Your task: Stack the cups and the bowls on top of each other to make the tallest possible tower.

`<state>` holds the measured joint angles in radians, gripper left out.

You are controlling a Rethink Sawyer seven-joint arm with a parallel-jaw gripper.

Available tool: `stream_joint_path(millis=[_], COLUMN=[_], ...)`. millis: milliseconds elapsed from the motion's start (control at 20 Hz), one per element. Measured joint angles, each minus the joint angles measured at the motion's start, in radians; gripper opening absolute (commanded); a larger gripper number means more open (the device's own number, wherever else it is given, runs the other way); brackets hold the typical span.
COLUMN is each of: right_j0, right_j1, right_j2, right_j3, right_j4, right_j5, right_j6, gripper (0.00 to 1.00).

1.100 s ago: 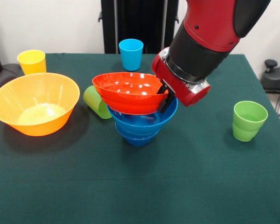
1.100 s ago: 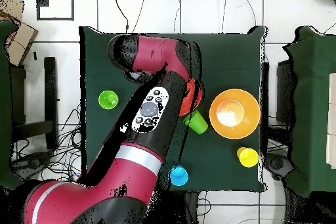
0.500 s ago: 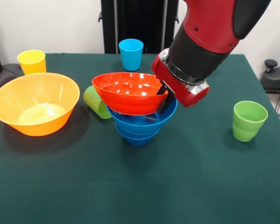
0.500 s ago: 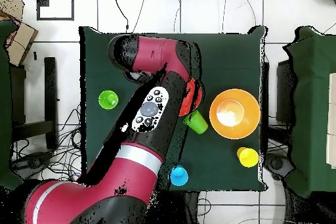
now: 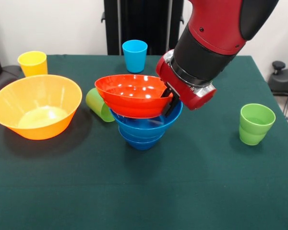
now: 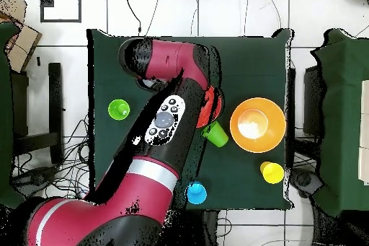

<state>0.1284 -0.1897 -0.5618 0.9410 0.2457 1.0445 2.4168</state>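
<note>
In the front view the gripper [image 5: 170, 101] sits at the middle of the frame, its dark fingers clamped on the right rim of the orange-red bowl [image 5: 130, 95]; that bowl rests tilted on the pile of nested blue bowls [image 5: 145, 127] just below it, a little left of their centre; together they form the tower at the centre of the green table [image 5: 149, 191]. The big yellow-orange bowl [image 5: 36, 106] stands alone at the left of the frame; a green cup [image 5: 100, 104] lies on its side between it and the tower, just beside the blue pile. A yellow cup [image 5: 32, 63] stands upright at the upper left; a light blue cup [image 5: 135, 55] stands upright at the top centre; another green cup [image 5: 256, 123] stands upright at the right, well apart from the tower. In the overhead view the arm [image 6: 155, 142] covers most of the tower; only a sliver of the orange-red bowl [image 6: 211, 104] shows beside it.
</note>
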Motion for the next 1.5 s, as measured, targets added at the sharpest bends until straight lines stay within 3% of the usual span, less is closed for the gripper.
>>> stream_joint_path(millis=[300,350,1500], right_j0=[0.0,0.0,0.0], right_j1=[0.0,0.0,-0.001], right_j2=[0.0,0.0,0.0], right_j3=[0.0,0.0,0.0], right_j4=[0.0,0.0,0.0], right_j5=[0.0,0.0,0.0], right_j6=[0.0,0.0,0.0], gripper=[0.0,1.0,1.0])
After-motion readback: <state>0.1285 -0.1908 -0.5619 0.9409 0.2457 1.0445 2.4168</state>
